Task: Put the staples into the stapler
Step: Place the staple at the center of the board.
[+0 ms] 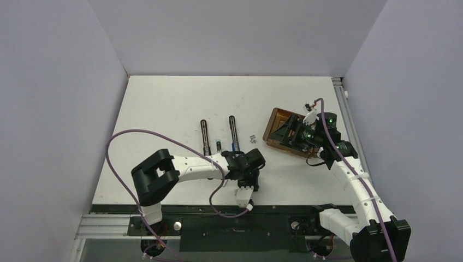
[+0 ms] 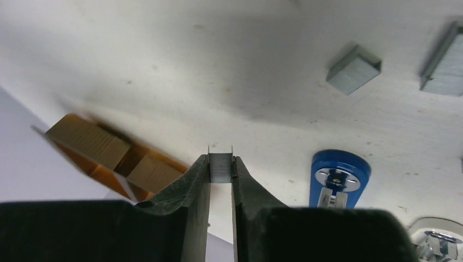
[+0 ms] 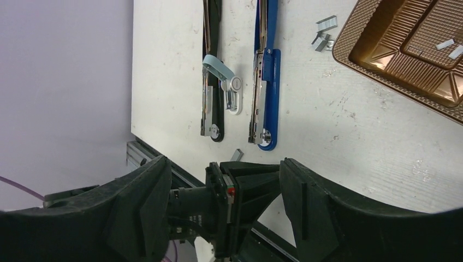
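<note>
**Strip clamped in the left gripper, at the near end of the blue stapler**

Your left gripper [image 2: 220, 161] is closed tight on a short staple strip [image 2: 220, 167]. The strip stands between the two fingertips, and its top sticks out a little above them. The gripper is over the table [image 1: 164, 109], close to the near edge and just beside the near end of the blue stapler [image 2: 339, 173]. You cannot tell from these views whether the strip touches the table.

Your right gripper [image 3: 224, 161] has its fingers wide apart and grips nothing. It hangs over the left edge of the tray [image 1: 277, 126].

Edges and room: grey walls close the table on the left, far and right sides. The tray lies turned at an angle, near the right edge. The blue stapler and the black stapler [image 1: 205, 136] lie opened flat, side by side, with their length running near to far. The black one is on the left, and a narrow lane of table runs between them. The widest open surface is on the far side of the staplers and on their left. Loose staples [image 1: 253, 140] lie between the blue stapler and the tray, near the tray's left corner but apart from it.

Containers: the tray is brown and ribbed, with a single compartment. In the right wrist view two small strips [image 3: 449, 48] lie inside it.
</note>
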Motion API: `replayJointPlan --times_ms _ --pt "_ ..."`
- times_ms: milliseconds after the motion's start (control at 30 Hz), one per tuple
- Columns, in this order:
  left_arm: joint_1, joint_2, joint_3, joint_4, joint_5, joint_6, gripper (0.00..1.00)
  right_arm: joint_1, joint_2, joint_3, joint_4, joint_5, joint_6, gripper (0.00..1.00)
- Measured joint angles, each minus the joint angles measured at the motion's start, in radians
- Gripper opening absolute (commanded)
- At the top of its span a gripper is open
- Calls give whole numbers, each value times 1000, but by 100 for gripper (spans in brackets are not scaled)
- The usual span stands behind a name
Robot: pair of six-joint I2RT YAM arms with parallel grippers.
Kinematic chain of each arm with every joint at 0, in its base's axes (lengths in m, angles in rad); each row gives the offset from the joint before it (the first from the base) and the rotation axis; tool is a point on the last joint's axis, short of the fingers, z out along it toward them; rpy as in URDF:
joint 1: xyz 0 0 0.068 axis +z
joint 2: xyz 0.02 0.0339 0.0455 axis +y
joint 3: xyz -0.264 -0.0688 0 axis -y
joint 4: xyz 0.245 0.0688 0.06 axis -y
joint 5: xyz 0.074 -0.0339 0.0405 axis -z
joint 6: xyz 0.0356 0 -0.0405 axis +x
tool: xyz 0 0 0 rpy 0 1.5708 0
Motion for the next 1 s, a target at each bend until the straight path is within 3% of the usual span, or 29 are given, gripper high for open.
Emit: replayJointPlan --times_ms 400,567,767,1000 --pt "-114 142 135 -290 -230 34 12 -56 -8 0 -18 -29 0 71" --pt "-126 154 145 -311 -247 34 14 -65 -8 0 -18 -50 0 71" --pt "-126 171 162 -312 -239 32 27 -68 -9 -2 -18 -64 1 71" --pt "-125 181 175 -303 -215 26 33 -79 -14 -7 -18 -76 1 71"
